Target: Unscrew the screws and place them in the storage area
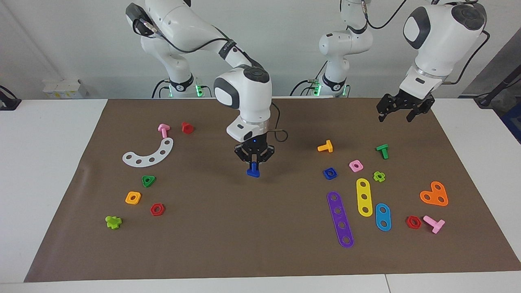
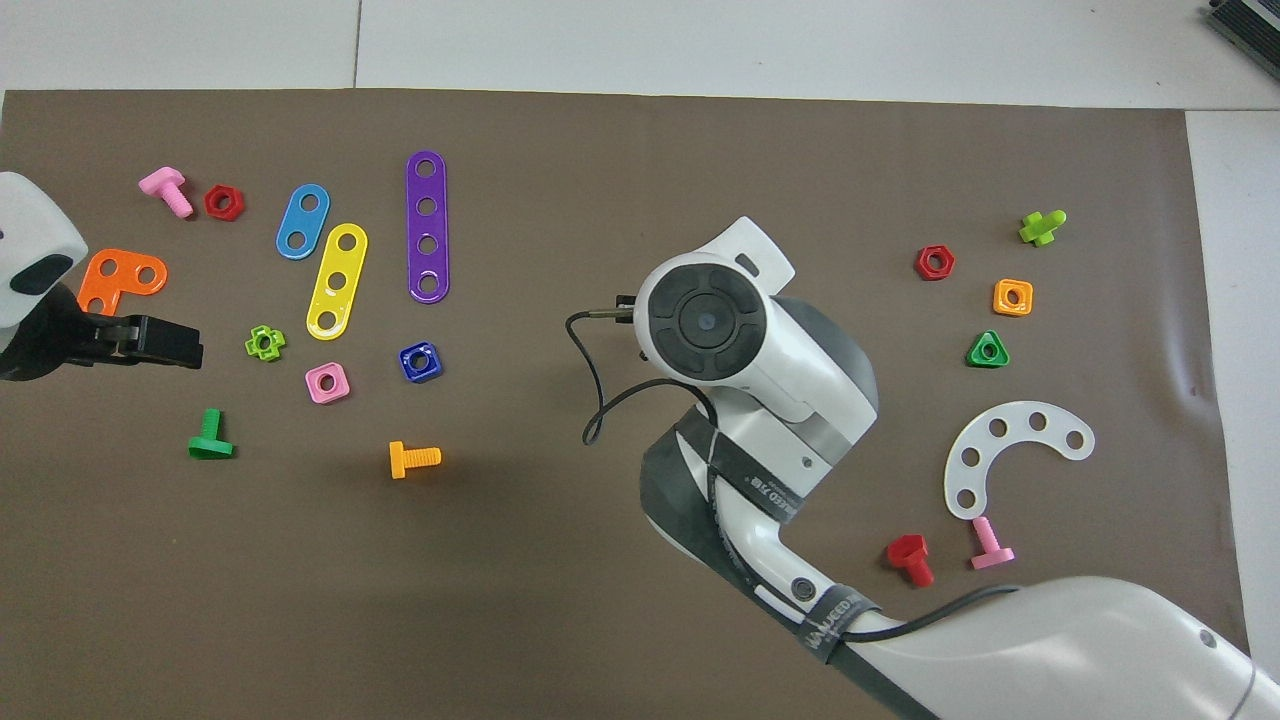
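While the right gripper (image 1: 254, 161) hangs above the middle of the brown mat (image 1: 260, 252), its fingertips are pinched tight on the shank of the blue bolt (image 1: 253, 171), whose triangular head points down and hangs well clear of the mat; in the overhead view the arm's wrist hides both the gripper and the bolt. Taking the facing view as a clock face centred on that bolt, the blue square nut (image 1: 330, 173) lies at three o'clock, the orange bolt (image 1: 325, 146) near two, and the white curved strip (image 1: 149, 154) toward nine to ten; the red bolt (image 1: 187, 127) and pink bolt (image 1: 163, 130) lie around ten, close to the strip. The left gripper (image 1: 401, 114) waits in the air with its fingers spread wide and nothing between them, over the mat above the green bolt (image 1: 382, 150), at about two o'clock.
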